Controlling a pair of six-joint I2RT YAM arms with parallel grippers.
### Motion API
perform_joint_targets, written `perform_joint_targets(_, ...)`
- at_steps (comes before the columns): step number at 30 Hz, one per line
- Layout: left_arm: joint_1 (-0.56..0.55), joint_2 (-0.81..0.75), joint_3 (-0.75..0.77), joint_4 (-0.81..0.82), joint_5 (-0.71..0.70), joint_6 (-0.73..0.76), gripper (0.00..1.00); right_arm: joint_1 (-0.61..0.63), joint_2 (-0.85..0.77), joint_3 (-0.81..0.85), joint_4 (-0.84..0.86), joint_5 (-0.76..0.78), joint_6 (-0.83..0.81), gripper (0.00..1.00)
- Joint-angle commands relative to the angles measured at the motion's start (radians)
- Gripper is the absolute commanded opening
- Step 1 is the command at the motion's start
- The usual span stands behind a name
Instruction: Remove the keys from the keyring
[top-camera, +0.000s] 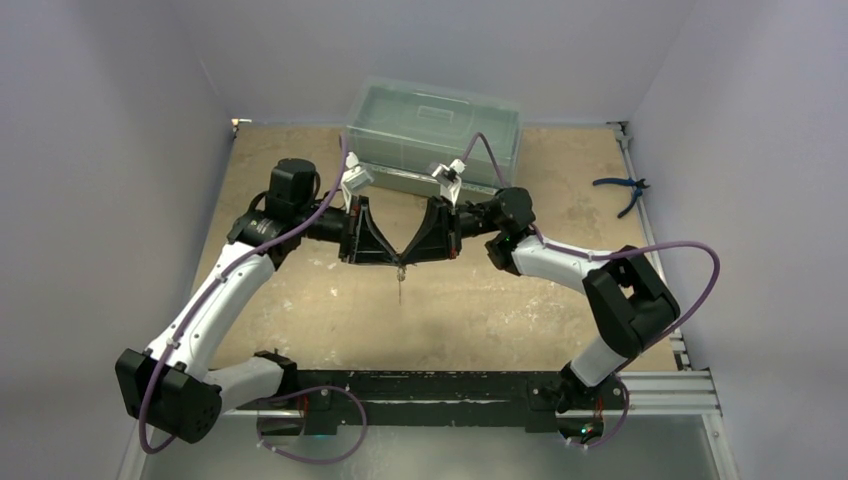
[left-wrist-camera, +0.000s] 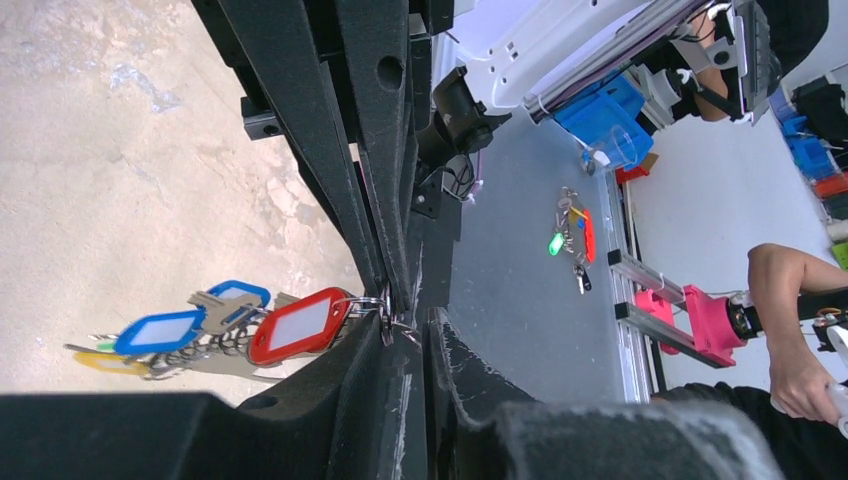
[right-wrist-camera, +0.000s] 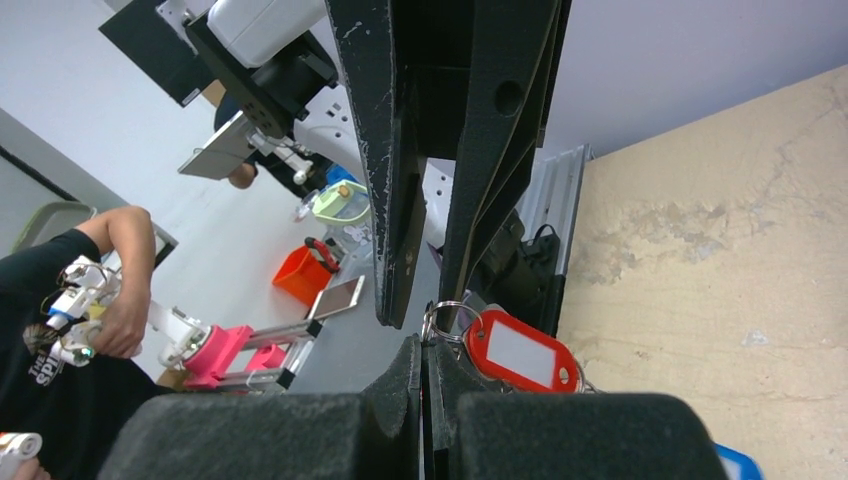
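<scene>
My left gripper (top-camera: 392, 257) and right gripper (top-camera: 409, 257) meet tip to tip above the table's middle. The keys (top-camera: 400, 284) hang below them. In the right wrist view my right gripper (right-wrist-camera: 425, 345) is shut on the thin keyring (right-wrist-camera: 441, 310), with a red tag (right-wrist-camera: 520, 352) beside it. In the left wrist view my left gripper (left-wrist-camera: 415, 322) is closed to a narrow gap on the keyring's edge (left-wrist-camera: 387, 315). A red tag (left-wrist-camera: 300, 325), blue tags (left-wrist-camera: 160, 331), a yellow one (left-wrist-camera: 95, 362) and metal keys hang to the left. The strap is not clearly visible.
A clear plastic bin (top-camera: 432, 135) stands at the table's back, just behind the grippers. Blue-handled pliers (top-camera: 622, 190) lie at the right edge. Off the table, a second bunch of keys (left-wrist-camera: 572, 235) lies on a grey bench top, and a person's arm shows.
</scene>
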Motion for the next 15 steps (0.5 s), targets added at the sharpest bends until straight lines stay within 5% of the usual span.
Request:
perform_joint_targets(1, -0.001, -0.021, -0.012, 0.062, 0.019, -0.039, 0.18, -0.005, -0.037, -0.005, 0.065, 0.039, 0.007, 0.00)
perform_joint_targets(15, -0.001, -0.027, -0.048, 0.112, 0.023, -0.047, 0.08, -0.009, -0.038, -0.016, 0.057, 0.060, -0.009, 0.00)
